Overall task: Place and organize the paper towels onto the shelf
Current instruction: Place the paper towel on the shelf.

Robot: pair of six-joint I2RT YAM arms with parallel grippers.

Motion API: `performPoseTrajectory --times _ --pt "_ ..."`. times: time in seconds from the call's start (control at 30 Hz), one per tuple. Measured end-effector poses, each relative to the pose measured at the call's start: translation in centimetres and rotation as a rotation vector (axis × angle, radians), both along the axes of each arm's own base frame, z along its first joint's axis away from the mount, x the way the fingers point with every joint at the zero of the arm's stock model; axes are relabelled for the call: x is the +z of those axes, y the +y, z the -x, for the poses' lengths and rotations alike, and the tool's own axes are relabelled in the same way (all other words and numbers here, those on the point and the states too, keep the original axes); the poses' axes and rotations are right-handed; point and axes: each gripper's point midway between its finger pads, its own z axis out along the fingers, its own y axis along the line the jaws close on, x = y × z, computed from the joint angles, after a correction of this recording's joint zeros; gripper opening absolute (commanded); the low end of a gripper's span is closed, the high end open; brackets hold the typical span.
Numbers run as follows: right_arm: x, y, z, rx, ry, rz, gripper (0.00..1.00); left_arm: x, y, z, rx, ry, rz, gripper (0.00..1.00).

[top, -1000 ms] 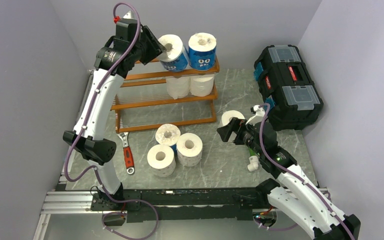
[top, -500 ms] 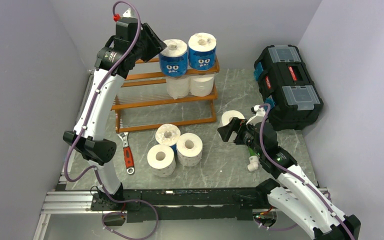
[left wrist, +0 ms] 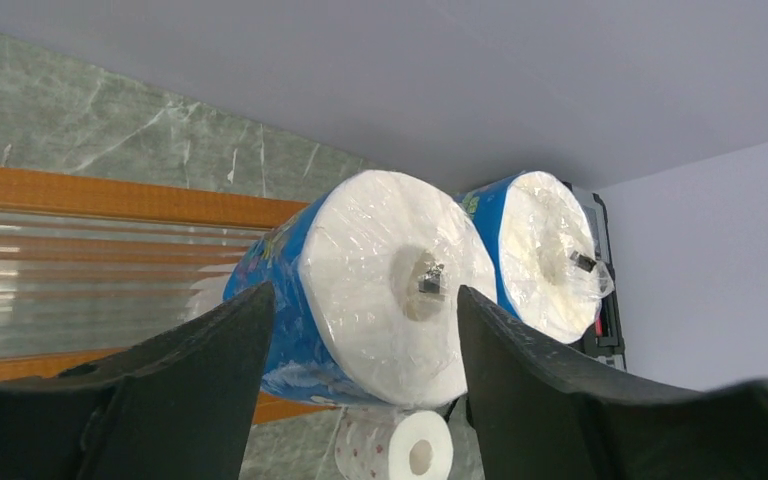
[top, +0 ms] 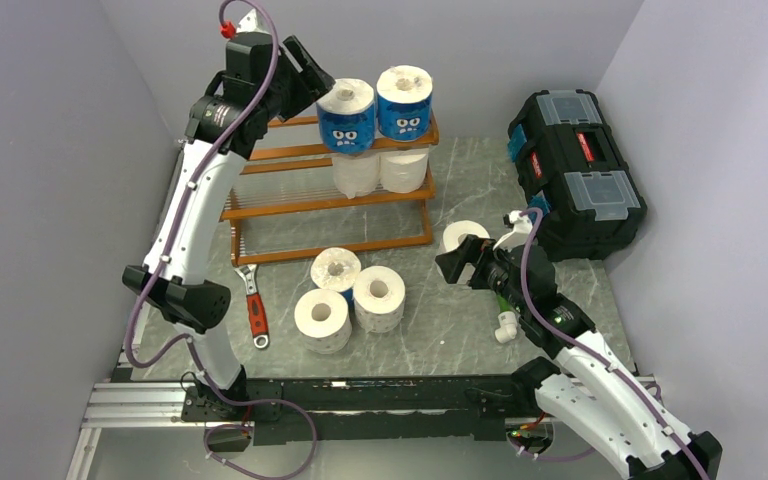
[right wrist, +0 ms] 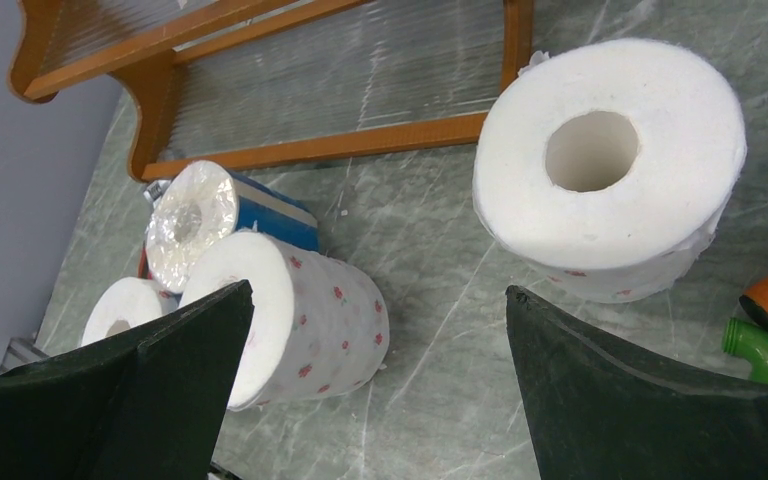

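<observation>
My left claw reaches up at the far left of the orange-brown wooden three-tier shelf, its fingers opening just left of a blue-wrapped paper towel roll with a cartoon face. That roll stands upright on the top tier, touching a second blue-wrapped roll to its right. I judge it set close so the row packs tidily above the two white rolls on the middle tier. Whether my pads touch the wrapper I cannot tell. My right claw hangs wide open and empty over the grey marble desk, aimed at a plain white roll standing core-up right of the shelf, likely my next pick. Three more rolls sit nearer.
</observation>
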Motion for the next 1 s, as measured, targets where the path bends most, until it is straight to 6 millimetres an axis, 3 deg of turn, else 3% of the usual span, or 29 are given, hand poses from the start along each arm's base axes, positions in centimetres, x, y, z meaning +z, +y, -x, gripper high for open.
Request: performPoseTrajectory --times 0.23,0.33,0.37,0.47,0.53,0.67,0.83,1.0 --pt "0.0 0.0 0.0 0.000 0.000 0.000 0.99 2.1 1.9 2.5 0.018 -0.087 -0.040 0.71" --pt "0.0 0.0 0.0 0.001 -0.001 0.002 0.99 1.1 3.2 4.9 -0.002 -0.143 -0.105 0.74" --pt "0.0 0.0 0.0 0.001 -0.002 0.003 0.99 0.8 3.5 5.7 -0.017 -0.181 -0.128 0.76" --pt "0.1 -0.1 0.0 0.003 -0.007 0.008 0.99 -0.6 3.9 8.4 -0.109 -0.291 -0.236 0.98" --pt "0.1 -0.1 0.0 0.004 -0.009 0.011 0.99 -0.4 3.6 8.9 -0.162 -0.353 -0.289 0.99" --pt "-0.1 -0.1 0.0 0.006 -0.005 0.016 1.00 0.0 2.3 8.9 -0.271 -0.485 -0.400 0.99" --pt "-0.5 0.0 -0.1 0.006 0.006 0.023 0.99 -2.9 1.3 8.2 -0.365 -0.510 -0.501 0.99" --pt "-0.5 -0.1 -0.1 0.007 0.002 0.027 0.99 -4.2 0.5 6.7 -0.400 -0.517 -0.540 0.99"
